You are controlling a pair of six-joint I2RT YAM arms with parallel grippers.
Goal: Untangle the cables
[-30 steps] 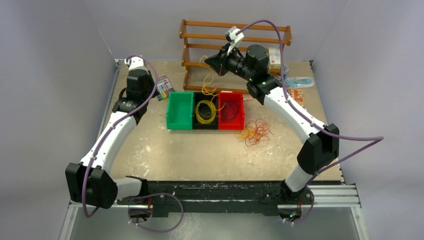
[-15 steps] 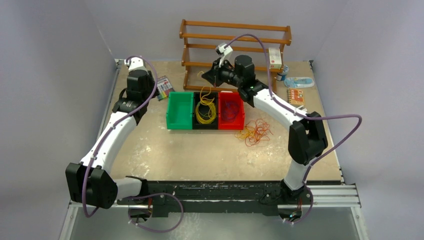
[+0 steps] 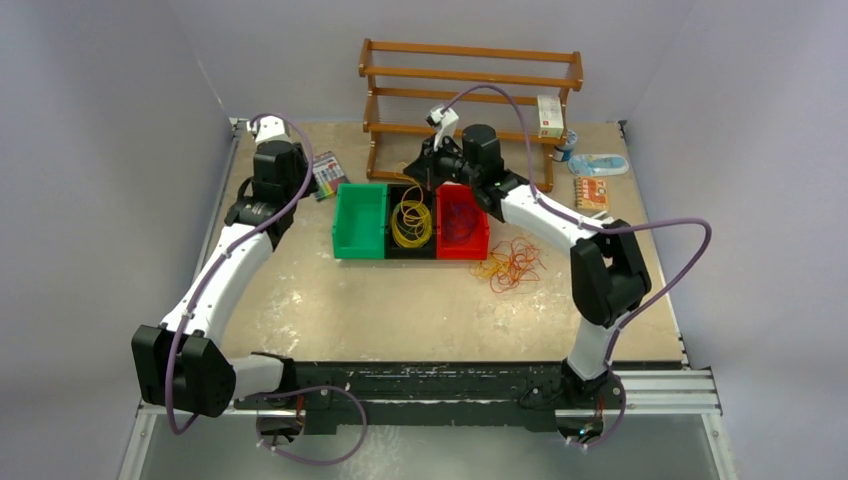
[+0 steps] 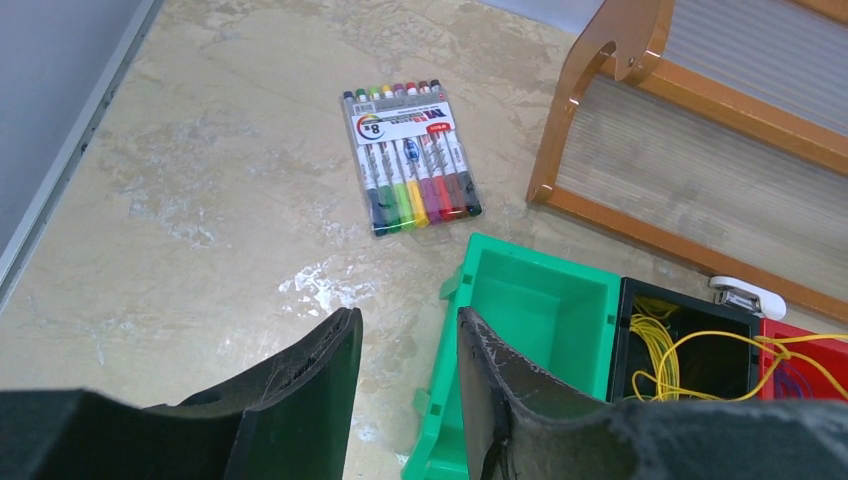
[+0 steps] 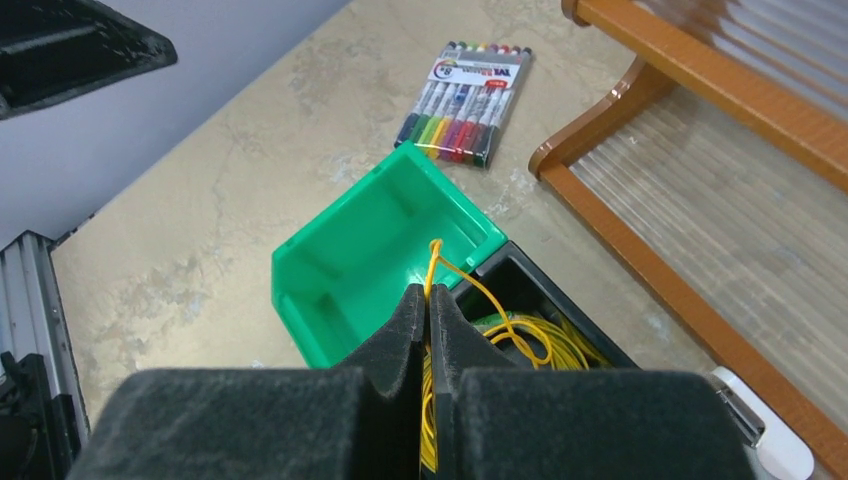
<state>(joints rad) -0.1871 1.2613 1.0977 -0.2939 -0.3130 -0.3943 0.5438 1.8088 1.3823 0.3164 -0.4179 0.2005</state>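
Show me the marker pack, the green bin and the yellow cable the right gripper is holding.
marker pack (image 4: pixel 400 128): left wrist view, its white label.
green bin (image 5: pixel 368 258): right wrist view, its bare floor.
yellow cable (image 5: pixel 433 258): right wrist view, the strand's raised bend.

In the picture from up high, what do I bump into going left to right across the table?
Pack of coloured marker pens → green plastic bin → black plastic bin of yellow cables → red plastic bin of dark purple cables → loose orange and yellow cable tangle → flat orange packet.
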